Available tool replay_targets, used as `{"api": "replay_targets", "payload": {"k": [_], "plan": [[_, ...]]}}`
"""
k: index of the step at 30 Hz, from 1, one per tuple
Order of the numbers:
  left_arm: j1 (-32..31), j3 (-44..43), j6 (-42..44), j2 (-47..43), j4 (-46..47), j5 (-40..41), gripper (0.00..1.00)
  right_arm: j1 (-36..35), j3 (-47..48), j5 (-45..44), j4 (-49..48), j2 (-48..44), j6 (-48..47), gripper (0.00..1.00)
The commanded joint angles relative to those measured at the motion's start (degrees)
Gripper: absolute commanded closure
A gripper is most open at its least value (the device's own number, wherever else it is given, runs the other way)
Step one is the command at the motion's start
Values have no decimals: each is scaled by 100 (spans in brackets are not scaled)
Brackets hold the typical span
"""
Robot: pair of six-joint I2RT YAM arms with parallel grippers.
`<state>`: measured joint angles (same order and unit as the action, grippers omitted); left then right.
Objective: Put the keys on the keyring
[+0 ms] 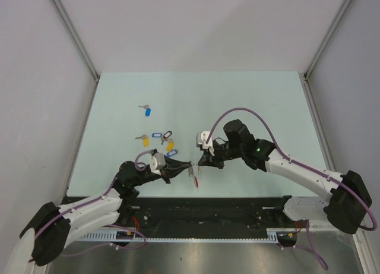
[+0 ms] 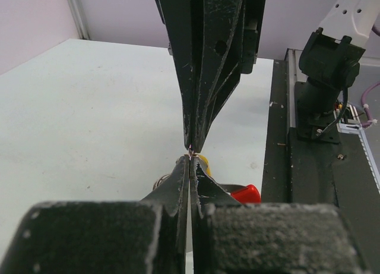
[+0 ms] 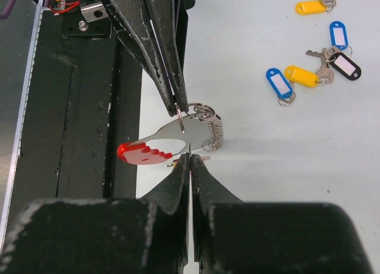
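Pinching tight, the left gripper (image 3: pixel 178 110) has its claw clamped on a thin wire loop at the top of the keyring (image 3: pixel 199 134), likely to steady it for threading. Opposite it, the right gripper (image 3: pixel 190 158) holds a key up beside the keyring, claw pressed together too. Whether it bites metal, I cannot tell, but it looks set to thread the key. The other keys (image 3: pixel 301 76) lie well apart from the keyring, out on the table (image 1: pixel 237 101), and none looks threaded yet.

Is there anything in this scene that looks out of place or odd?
Nothing is damaged or spilled. Only the keyring, with one key beside it, is near the front edge of the table, and its red end stops short of the black rail. The other keys lie loose farther back.
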<state>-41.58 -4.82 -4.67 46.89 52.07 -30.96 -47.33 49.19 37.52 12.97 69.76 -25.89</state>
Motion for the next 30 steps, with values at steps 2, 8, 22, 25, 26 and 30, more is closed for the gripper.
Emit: {"api": "replay_targets", "payload": {"k": [2,8,22,25,26,30], "plan": [[36,-37,-105,22,409,-235,100,-83,302,80,-67,29,-153,100],[36,-45,-105,30,391,-253,100,-118,363,106,-5,20,-197,100],[36,-37,-131,22,435,-226,100,-171,407,54,197,20,-259,100],[36,-19,-122,-22,426,-174,99,-171,407,45,311,29,-276,100],[36,-10,-114,-31,426,-156,100,-171,399,45,329,21,-276,100],[36,-10,-87,-75,374,-156,100,-171,407,36,373,-23,-285,100]]}}
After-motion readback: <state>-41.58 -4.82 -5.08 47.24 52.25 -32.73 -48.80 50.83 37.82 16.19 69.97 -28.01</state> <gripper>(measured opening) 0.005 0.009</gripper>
